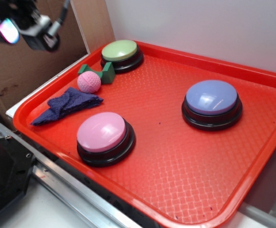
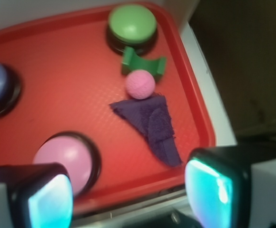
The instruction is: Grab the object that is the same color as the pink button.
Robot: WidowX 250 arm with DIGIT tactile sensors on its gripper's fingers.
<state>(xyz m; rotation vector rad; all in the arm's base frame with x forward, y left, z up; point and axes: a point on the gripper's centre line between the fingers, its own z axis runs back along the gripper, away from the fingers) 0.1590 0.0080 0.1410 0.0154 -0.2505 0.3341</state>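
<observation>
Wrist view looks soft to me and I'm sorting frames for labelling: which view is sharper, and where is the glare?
Exterior view: sharp, with window-like glare on the pink button and lavender-blue button. Wrist view: blurred throughout, the pink ball losing its dimples; the gripper fingers glow cyan in the foreground.

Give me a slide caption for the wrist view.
Open gripper above red tray; pink ball between green block and blue cloth.
</observation>
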